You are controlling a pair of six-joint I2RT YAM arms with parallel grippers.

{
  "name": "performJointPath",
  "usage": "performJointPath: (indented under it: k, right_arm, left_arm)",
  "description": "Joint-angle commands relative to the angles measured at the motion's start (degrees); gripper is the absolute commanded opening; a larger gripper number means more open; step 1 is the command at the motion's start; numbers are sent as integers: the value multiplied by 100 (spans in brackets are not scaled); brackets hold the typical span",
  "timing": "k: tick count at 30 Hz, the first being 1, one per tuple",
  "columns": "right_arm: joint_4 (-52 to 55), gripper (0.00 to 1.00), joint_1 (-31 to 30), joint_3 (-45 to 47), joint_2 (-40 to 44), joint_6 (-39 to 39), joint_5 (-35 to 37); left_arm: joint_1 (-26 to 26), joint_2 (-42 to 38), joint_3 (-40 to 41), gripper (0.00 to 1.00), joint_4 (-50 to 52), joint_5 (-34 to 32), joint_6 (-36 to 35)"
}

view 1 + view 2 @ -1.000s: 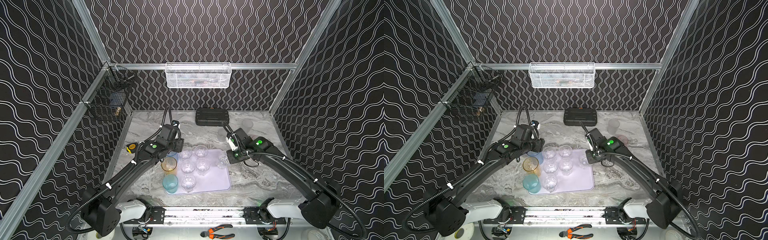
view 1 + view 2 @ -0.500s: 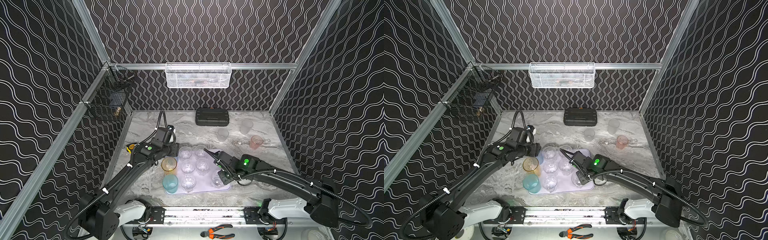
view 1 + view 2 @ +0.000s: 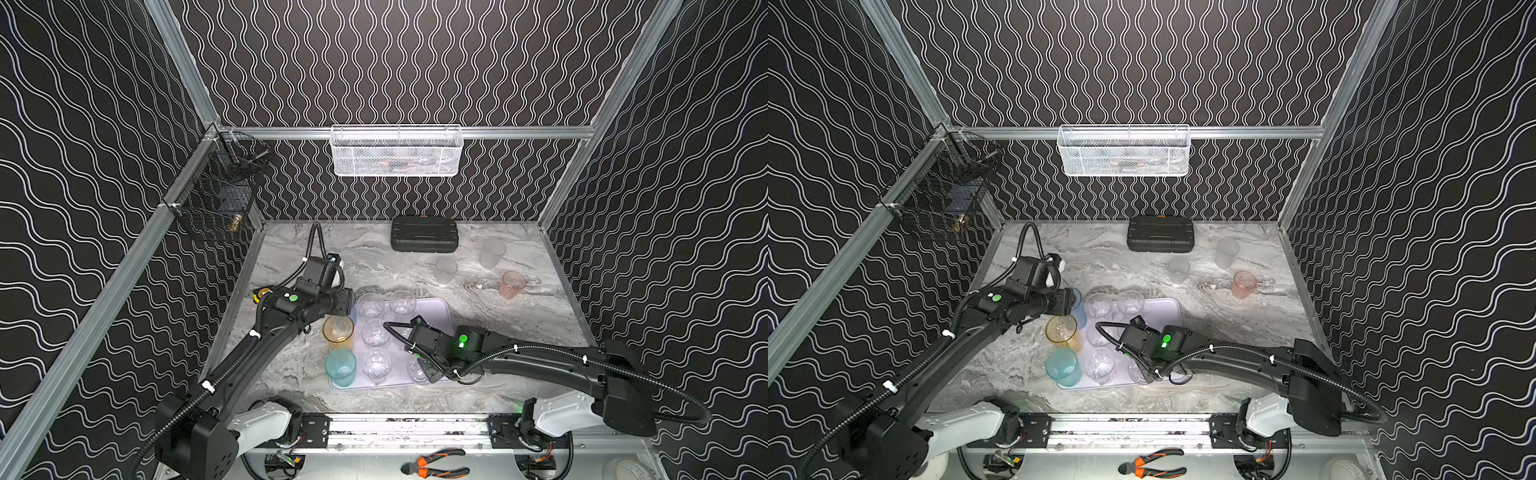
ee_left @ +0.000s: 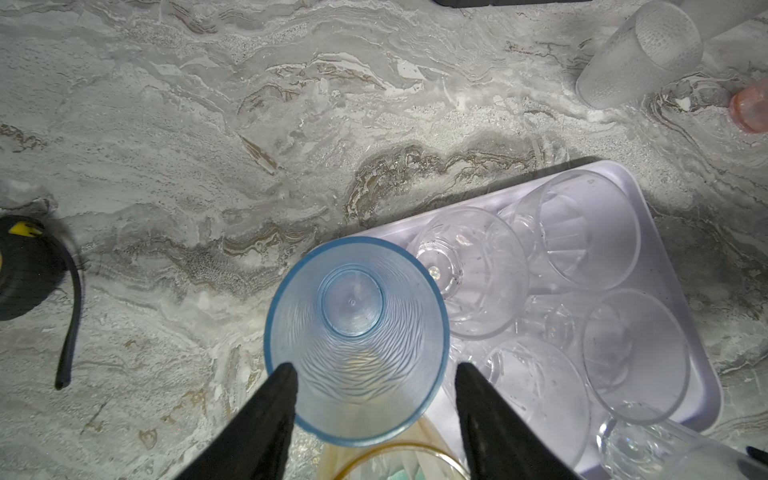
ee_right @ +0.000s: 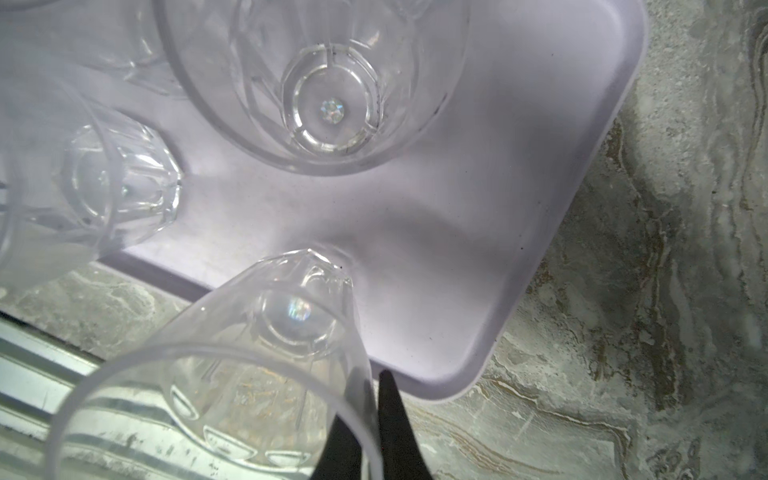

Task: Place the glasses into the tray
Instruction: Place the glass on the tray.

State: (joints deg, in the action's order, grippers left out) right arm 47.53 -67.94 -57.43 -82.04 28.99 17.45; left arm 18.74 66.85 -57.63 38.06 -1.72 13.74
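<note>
the tray [image 3: 434,309] lies near the front of the table [image 3: 365,253]. small clear glasses [image 3: 375,332] stand upright in it, and the amber glass [image 3: 338,330] and teal glass [image 3: 340,365] are at its left edge. my right gripper [image 5: 370,399] is pinched on the rim of a tilted clear glass [image 5: 232,374] whose base is at the tray's near edge. my left gripper [image 4: 372,368] has its fingers apart either side of the blue glass [image 4: 353,332] at the tray's far left corner. two frosted glasses [image 3: 445,269] and the pink glass [image 3: 512,284] stand on the table beyond.
</note>
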Motion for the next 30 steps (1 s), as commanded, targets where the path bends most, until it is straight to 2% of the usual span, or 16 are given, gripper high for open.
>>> performJointPath:
  k: [1, 22, 30]
  right_arm:
    - [-258, 0, -48, 64, -108, 196, 117]
    - [-619, 0, -9, -216, -679, 53, 470]
    - [-523, 0, 0, -203, -752, -73, 94]
  left_arm:
    - [-12, 4, -21, 65, -73, -46, -9]
    - [-39, 132, 14, 65, -284, -65, -106]
    - [-72, 127, -18, 65, -272, -104, -165]
